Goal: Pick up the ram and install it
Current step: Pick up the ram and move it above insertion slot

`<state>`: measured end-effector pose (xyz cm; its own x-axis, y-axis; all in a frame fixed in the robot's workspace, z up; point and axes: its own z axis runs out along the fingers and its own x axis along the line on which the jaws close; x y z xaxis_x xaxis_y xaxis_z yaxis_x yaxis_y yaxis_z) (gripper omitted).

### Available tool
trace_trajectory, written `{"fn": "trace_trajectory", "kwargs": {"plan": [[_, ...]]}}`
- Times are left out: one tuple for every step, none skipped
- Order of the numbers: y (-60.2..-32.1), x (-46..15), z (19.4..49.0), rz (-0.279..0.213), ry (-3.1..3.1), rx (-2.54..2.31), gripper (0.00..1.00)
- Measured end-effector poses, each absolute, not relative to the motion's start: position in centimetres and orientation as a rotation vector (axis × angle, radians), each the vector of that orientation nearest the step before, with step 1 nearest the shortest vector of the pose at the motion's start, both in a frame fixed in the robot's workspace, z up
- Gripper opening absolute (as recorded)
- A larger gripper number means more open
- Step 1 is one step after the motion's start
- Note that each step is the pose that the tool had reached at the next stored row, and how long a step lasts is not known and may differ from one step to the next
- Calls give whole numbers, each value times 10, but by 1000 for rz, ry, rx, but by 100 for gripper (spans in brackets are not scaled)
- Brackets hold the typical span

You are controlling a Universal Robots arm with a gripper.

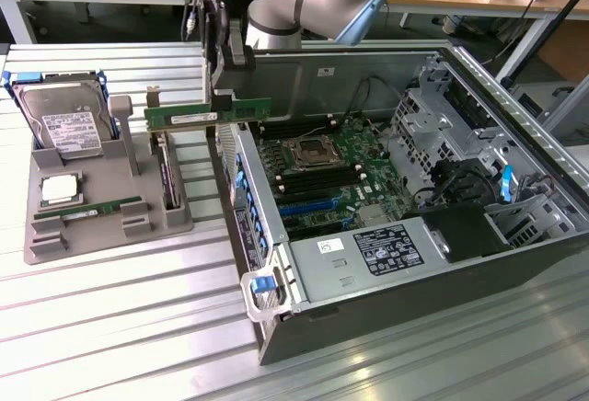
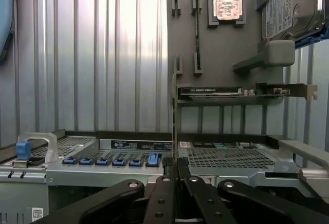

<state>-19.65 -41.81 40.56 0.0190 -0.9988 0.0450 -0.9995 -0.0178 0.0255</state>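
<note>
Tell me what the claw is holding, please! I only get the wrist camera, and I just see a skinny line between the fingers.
Observer: The gripper is shut on the memory stick. It is a long green board, held level in the air.
Operator: Where is it hanging?
Observer: Over the edge of the open computer case on the exterior view's left, right beside the grey tray.
Operator: Is there a spot for it inside?
Observer: The main board has long dark slots next to the square socket.
</note>
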Motion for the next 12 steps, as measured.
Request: {"fn": "trace_trajectory", "kwargs": {"plan": [[-418,-196,406,22,-2166,2206,12],[-418,-195,406,22,-2166,2206,12],[-418,-195,406,22,-2166,2206,12],[-418,-193,406,22,-2166,2206,12],[-418,-192,406,22,-2166,2206,12],[-418,-191,406,22,-2166,2206,12],[-418,-189,406,22,-2166,2206,12],[-418,-188,406,22,-2166,2206,12],[-418,-187,406,22,-2166,2206,12],[-418,-186,406,22,-2166,2206,12],[-418,-185,406,22,-2166,2206,12],[-418,-182,406,23,-2166,2206,12]]}}
